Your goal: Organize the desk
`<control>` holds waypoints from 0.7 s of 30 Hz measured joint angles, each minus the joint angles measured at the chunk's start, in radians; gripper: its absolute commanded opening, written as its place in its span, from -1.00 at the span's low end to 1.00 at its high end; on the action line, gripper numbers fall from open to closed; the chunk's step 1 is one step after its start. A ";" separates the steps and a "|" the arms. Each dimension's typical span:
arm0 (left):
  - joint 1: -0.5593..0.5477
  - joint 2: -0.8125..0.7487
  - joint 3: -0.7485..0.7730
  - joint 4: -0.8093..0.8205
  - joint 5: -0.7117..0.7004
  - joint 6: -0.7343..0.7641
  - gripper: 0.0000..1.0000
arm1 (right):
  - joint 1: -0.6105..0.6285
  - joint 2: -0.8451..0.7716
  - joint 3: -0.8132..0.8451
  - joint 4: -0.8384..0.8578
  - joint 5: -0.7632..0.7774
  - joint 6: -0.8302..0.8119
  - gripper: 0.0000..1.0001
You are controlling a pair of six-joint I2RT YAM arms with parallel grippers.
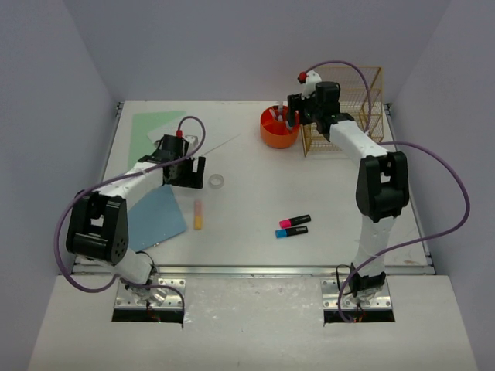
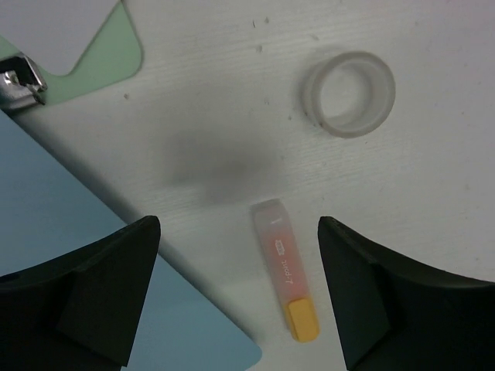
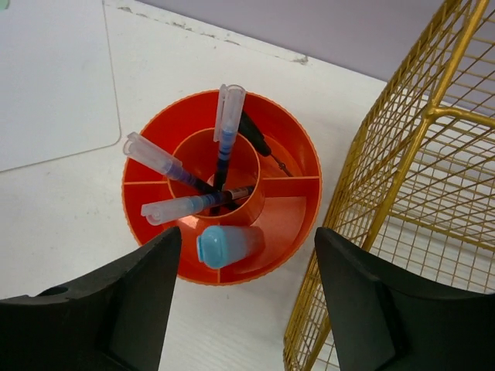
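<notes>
Partly done: blue-capped marker (image 3: 228, 243) in the round orange plastic holder (image 3: 302, 154), wide empty right pincer (image 3: 246, 255) above it; wide empty left pincer (image 2: 236, 263) over a yellow-capped highlighter (image 2: 285, 278) (loose, well away from the holder).

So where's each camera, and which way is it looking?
Top: above and behind, facing down at the desk; left arm and right arm show.
Left wrist: faces down at a highlighter and tape ring; left gripper shows.
Right wrist: faces down into the orange pen holder; right gripper shows.
Shared: top view shows highlighter, ring, holder too.
</notes>
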 measured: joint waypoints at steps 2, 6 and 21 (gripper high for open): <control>-0.046 0.000 -0.033 -0.005 -0.042 0.000 0.52 | 0.000 -0.021 0.006 -0.008 -0.018 0.003 0.45; -0.123 0.015 -0.075 -0.028 -0.118 -0.026 0.42 | 0.004 -0.108 0.006 -0.025 -0.065 0.001 0.64; -0.147 0.223 0.054 -0.108 -0.086 -0.117 -1.00 | 0.162 -0.555 -0.365 0.075 -0.296 -0.414 0.97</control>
